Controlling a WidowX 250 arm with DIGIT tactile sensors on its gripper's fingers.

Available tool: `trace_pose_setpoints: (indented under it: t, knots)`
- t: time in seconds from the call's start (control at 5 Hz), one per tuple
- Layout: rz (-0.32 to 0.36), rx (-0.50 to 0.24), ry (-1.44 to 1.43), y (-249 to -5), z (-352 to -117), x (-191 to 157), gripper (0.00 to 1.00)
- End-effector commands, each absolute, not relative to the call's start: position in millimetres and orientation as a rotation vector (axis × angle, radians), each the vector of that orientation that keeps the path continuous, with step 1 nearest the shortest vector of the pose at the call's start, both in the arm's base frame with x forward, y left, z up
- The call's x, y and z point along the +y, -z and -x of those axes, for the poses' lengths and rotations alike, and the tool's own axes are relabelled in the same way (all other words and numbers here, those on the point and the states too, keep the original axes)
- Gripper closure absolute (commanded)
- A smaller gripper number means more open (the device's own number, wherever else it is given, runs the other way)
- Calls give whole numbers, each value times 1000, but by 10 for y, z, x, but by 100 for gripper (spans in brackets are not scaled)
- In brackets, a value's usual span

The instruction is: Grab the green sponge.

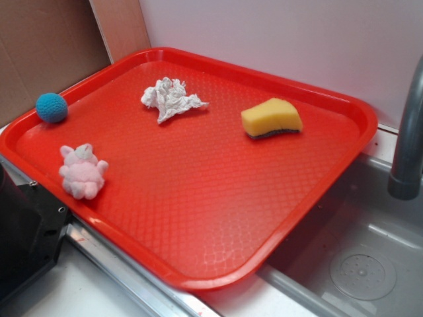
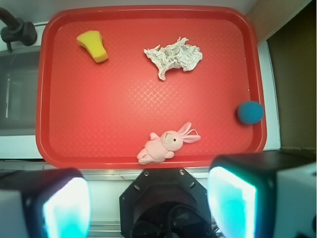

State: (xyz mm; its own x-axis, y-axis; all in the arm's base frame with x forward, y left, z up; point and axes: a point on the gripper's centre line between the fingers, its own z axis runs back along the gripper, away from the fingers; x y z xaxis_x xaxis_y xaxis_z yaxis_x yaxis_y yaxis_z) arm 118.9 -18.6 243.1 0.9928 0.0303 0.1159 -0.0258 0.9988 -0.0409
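The green sponge is a yellow foam wedge with a thin dark scouring layer underneath. It lies on the red tray near the far right corner. In the wrist view the sponge is at the tray's top left. My gripper is open and empty, high above the tray's near edge, far from the sponge. Its two fingers frame the bottom of the wrist view. In the exterior view only a black part of the arm shows at the lower left.
Crumpled white paper lies at the tray's far middle. A pink plush bunny sits near the front left edge. A blue ball rests on the left rim. A sink and grey faucet are to the right.
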Motion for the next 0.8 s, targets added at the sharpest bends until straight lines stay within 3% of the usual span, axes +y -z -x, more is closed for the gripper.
trace_pose_setpoints:
  t: [0.0, 0.2, 0.6]
  knots:
    - [39, -117, -28, -2431, -1189, -186, 0]
    - [49, -160, -49, -2378, -1328, -224, 0]
    - [62, -244, -34, -2014, -1837, -423, 0]
